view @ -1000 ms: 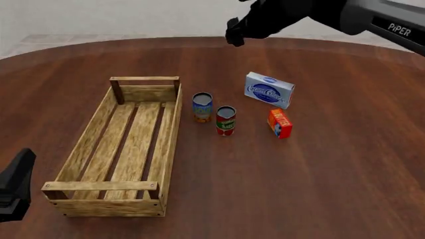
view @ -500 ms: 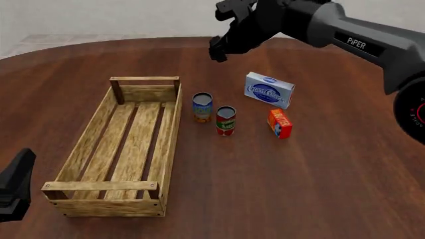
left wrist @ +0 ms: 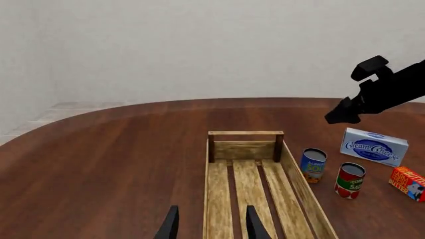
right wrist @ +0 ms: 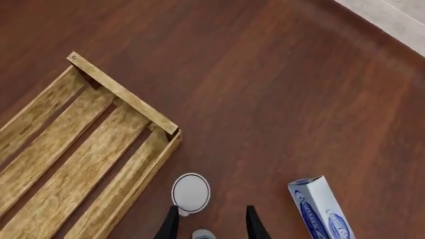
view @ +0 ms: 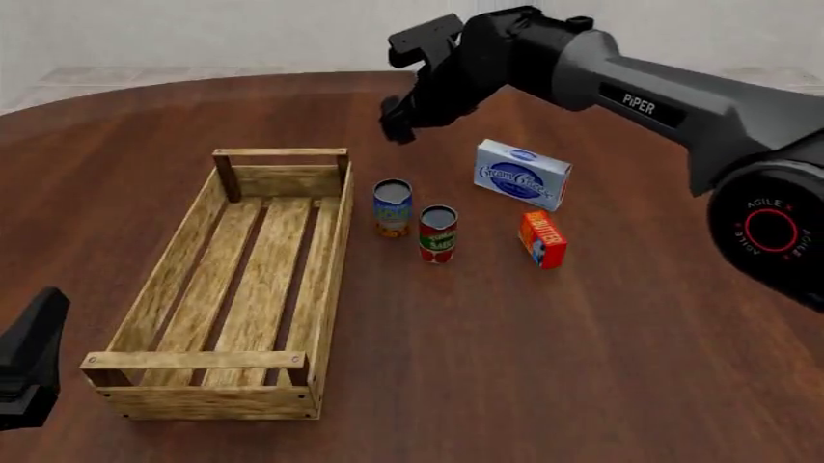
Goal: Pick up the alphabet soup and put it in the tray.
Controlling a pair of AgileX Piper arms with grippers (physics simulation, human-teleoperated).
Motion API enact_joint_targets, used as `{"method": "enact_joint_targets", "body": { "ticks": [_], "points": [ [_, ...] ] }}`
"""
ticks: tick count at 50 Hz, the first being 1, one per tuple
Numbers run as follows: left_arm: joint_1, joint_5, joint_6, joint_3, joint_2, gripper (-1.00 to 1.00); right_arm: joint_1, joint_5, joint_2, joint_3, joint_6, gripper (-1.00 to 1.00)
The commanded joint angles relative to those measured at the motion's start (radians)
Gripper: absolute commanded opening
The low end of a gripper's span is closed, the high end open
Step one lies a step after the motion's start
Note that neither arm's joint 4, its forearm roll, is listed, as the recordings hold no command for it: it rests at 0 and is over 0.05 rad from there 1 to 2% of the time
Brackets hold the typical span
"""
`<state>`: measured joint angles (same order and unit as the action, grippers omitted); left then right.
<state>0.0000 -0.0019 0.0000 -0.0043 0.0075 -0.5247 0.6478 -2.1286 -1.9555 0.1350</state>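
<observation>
The alphabet soup (view: 393,207), a small tin with a silver top and a blue label over an orange band, stands upright just right of the tray (view: 280,152), a long light-wood slatted crate. My right gripper (view: 396,125) hangs open in the air above the table, beyond the can and apart from it. In the right wrist view the alphabet soup (right wrist: 190,192) shows its silver top just ahead of the open right gripper (right wrist: 210,226), beside the tray (right wrist: 123,93). My left gripper (left wrist: 211,226) is open and holds nothing, low at the tray's (left wrist: 244,133) near end; the alphabet soup (left wrist: 313,165) also shows there.
A red-and-green can (view: 438,233) stands close to the soup on its near right. A white-and-blue cream cheese box (view: 523,174) and a small orange box (view: 543,239) lie further right. Dark wood tabletop (view: 580,367) spreads all around.
My right arm has swung left and down from the upper right, bringing its gripper closer to the cans. The left arm, the cans and the tray have not moved.
</observation>
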Motion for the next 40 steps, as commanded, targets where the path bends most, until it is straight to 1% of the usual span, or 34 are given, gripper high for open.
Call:
{"method": "enact_joint_targets", "body": {
  "ticks": [1, 7, 24, 32, 40],
  "points": [
    [0.0, 0.0, 0.0, 0.0, 0.0, 1.0, -0.019, 0.012, -0.029, -0.019, 0.003, 1.0],
    [0.0, 0.0, 0.0, 0.0, 0.0, 1.0, -0.035, 0.033, -0.054, -0.044, -0.009, 1.0],
    [0.0, 0.0, 0.0, 0.0, 0.0, 1.0, -0.036, 0.058, -0.115, -0.077, 0.019, 1.0],
    [0.0, 0.0, 0.0, 0.0, 0.0, 1.0, -0.036, 0.06, -0.127, -0.085, 0.015, 1.0],
    [0.0, 0.0, 0.0, 0.0, 0.0, 1.0, -0.037, 0.061, -0.146, -0.094, 0.023, 1.0]
  ]
}}
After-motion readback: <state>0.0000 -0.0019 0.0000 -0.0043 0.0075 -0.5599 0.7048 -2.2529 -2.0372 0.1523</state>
